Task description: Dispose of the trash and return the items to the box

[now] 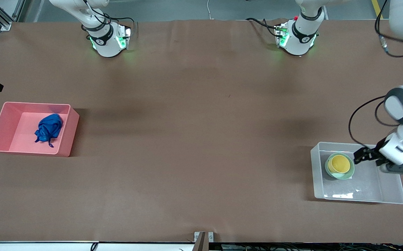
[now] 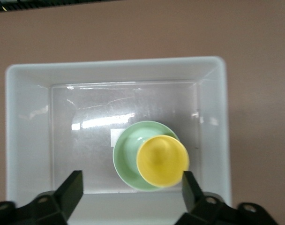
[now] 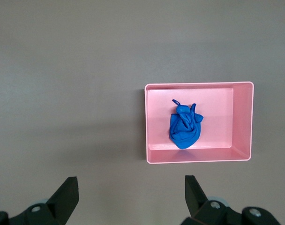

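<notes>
The yellow cup (image 1: pixel 339 164) sits inside the mint-green bowl (image 1: pixel 348 174), and both stand in the clear plastic tub (image 1: pixel 365 183) at the left arm's end of the table. My left gripper (image 1: pixel 357 157) is open and empty, held over the tub just beside the bowl. In the left wrist view the cup (image 2: pixel 162 161), the bowl (image 2: pixel 126 152) and the tub (image 2: pixel 30 140) lie below my open left gripper (image 2: pixel 131 183). The blue cloth wad (image 1: pixel 49 127) lies in the pink bin (image 1: pixel 69 134). My right gripper (image 3: pixel 130 187) is open and empty, high above the table beside the bin (image 3: pixel 198 159) and the cloth (image 3: pixel 184 129).
The pink bin stands at the right arm's end of the table, the tub at the left arm's end. Brown tabletop (image 1: pixel 194 139) stretches between them. A cable (image 1: pixel 353 122) loops from the left arm's wrist above the tub.
</notes>
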Controlling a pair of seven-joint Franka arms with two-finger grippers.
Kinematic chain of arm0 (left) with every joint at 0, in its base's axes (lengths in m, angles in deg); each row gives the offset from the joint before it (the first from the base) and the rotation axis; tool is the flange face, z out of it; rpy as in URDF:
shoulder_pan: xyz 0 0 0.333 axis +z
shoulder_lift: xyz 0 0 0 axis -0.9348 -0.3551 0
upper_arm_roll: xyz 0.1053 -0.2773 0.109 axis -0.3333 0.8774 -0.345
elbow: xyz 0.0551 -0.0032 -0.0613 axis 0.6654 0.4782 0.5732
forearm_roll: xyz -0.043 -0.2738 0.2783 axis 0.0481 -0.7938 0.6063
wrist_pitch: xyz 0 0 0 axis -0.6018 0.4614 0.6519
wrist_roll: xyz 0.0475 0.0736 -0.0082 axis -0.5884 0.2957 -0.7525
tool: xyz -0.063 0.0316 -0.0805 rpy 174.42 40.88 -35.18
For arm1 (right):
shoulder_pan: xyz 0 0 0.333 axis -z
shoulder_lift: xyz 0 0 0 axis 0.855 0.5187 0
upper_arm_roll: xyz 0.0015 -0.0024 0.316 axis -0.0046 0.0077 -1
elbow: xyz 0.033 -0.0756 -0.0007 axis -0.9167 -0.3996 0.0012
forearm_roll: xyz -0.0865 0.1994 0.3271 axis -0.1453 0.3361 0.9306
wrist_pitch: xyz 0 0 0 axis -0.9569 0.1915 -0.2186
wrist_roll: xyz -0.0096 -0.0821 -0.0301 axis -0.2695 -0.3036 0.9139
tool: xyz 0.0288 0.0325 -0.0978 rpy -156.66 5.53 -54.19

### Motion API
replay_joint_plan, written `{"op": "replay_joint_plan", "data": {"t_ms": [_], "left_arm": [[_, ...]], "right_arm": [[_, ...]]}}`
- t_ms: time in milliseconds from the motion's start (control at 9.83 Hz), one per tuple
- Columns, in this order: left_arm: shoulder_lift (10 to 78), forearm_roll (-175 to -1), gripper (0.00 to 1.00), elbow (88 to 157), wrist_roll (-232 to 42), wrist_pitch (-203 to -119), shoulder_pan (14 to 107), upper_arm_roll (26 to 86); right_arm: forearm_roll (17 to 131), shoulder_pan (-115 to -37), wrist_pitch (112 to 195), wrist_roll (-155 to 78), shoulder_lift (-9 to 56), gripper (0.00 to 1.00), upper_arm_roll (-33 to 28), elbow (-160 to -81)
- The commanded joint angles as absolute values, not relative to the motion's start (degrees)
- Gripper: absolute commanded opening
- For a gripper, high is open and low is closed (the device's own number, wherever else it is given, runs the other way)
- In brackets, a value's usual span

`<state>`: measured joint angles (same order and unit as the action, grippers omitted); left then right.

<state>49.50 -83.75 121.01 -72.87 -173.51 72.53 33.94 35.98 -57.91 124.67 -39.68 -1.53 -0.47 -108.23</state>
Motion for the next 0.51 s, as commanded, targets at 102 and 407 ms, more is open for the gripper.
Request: {"op": "replay_joint_plan", "data": {"t_ms": [102,407], "left_arm": [[66.60,-81.12,1.00,133.52,-80.48,-165.74,70.08,36.22],[74.55,-80.14,1.00,136.65,-84.28,-159.69,69.99,40.80]], "right_arm": [[36.40,-57.35,124.09,-39.47,-1.74,1.00,-0.92,-108.03],[36.40,-57.35,124.09,-39.47,-1.74,1.00,-0.92,-108.03]]}}
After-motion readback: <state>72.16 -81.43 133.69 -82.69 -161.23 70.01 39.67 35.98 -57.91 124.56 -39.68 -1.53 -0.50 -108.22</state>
